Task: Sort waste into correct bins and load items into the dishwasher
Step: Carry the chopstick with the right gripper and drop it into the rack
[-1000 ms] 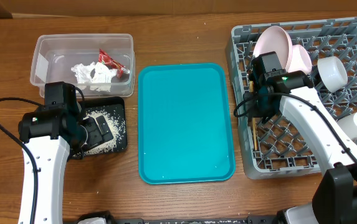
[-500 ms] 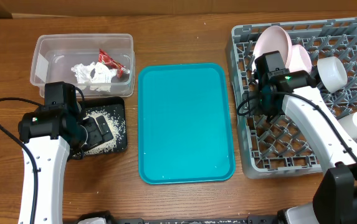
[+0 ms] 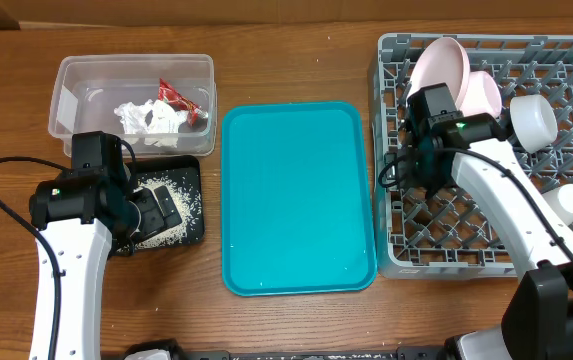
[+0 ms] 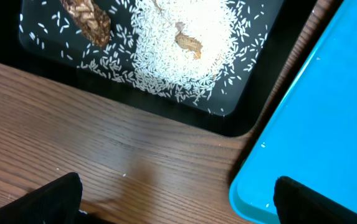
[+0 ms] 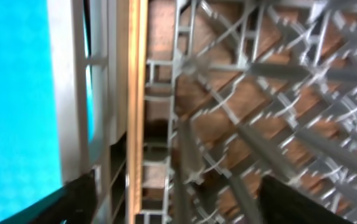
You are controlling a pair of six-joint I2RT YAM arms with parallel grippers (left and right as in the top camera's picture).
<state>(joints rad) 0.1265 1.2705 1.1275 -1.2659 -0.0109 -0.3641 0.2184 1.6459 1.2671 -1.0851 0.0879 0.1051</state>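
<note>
The grey dishwasher rack (image 3: 496, 240) holds a pink plate (image 3: 438, 62), a pale bowl (image 3: 486, 92) and two white cups (image 3: 534, 118). My right gripper (image 3: 418, 172) hovers open over the rack's left side. In the right wrist view wooden chopsticks (image 5: 136, 106) lie along the rack's left wall (image 5: 63, 87), free of my right gripper (image 5: 184, 208). My left gripper (image 4: 178, 199) stands open above bare wood beside the black tray (image 4: 247, 106), which holds rice (image 4: 184, 43) and brown scraps (image 4: 91, 18). The clear tub (image 3: 71, 80) holds a red wrapper (image 3: 176, 96) and tissue (image 3: 151, 118).
A large teal serving tray (image 3: 299, 195) lies between the black tray (image 3: 194, 232) and the rack; its corner (image 4: 328, 124) is close to my left gripper (image 3: 156, 210). A black cable loops off the left arm at the left.
My right gripper has opened and let go of the chopsticks, which now rest inside the rack's left wall. The rack has shifted slightly. The left arm has not moved.
</note>
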